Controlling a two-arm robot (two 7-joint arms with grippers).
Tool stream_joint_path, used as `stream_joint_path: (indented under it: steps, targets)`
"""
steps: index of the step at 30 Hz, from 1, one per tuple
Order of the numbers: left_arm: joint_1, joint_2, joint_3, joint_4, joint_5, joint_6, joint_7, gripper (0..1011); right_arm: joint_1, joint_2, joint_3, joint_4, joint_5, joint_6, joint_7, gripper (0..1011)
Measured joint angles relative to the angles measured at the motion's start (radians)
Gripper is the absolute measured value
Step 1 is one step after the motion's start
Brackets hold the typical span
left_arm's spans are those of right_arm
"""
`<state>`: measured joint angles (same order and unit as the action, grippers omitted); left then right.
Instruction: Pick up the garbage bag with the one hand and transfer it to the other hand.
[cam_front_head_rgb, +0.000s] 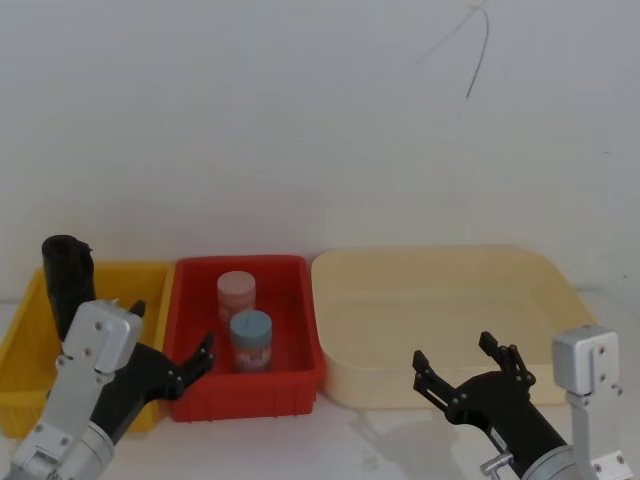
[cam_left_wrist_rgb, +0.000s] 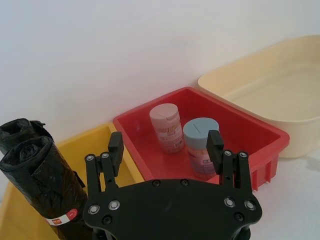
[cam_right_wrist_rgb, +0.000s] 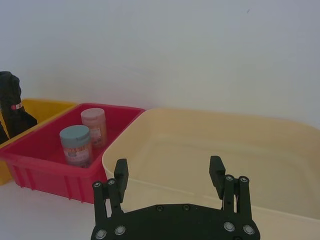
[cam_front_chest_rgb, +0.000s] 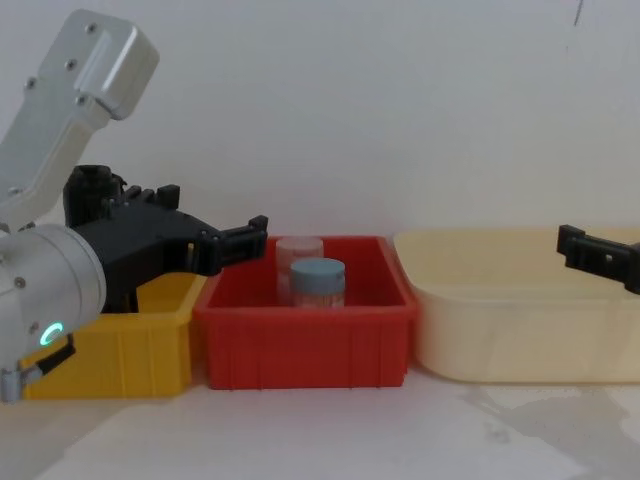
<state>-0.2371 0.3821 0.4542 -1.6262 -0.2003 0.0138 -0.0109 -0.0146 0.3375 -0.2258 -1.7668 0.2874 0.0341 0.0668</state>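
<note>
— Where's the garbage bag (cam_left_wrist_rgb: 40, 180)?
— Standing in the yellow bin (cam_front_head_rgb: 120, 270), touching another black roll (cam_left_wrist_rgb: 17, 131).
— And the grippers?
— The left gripper (cam_front_head_rgb: 172, 335) is spread just beside that bin. The right gripper (cam_front_head_rgb: 455, 352) is spread before the cream tub (cam_front_head_rgb: 440, 300).

You see the left black two-fingered gripper (cam_left_wrist_rgb: 165, 140) w/ fingers spread wide. Slim black plastic garbage-bag roll (cam_left_wrist_rgb: 42, 182) w/ red-and-white label band sits in the yellow plastic bin (cam_left_wrist_rgb: 82, 145), 2nd black roll (cam_left_wrist_rgb: 17, 129) just behind. Pink-lidded jar (cam_left_wrist_rgb: 166, 127) & blue-lidded jar (cam_left_wrist_rgb: 201, 147) stand side by side in the red plastic bin (cam_left_wrist_rgb: 240, 120).
</note>
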Motion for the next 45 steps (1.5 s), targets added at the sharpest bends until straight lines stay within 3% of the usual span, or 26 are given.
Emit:
stream_joint_path:
  steps: [37, 45]
  targets:
    - [0.000, 0.000, 0.000, -0.001, 0.000, 0.001, -0.001, 1001, 0.000, -0.001, 0.000, -0.002, 0.000, 0.000, 0.000, 999]
    - [-0.005, 0.017, -0.012, -0.042, -0.015, 0.031, -0.030, 1001, -0.005, -0.004, 0.005, -0.045, 0.003, 0.026, 0.000, 1000]
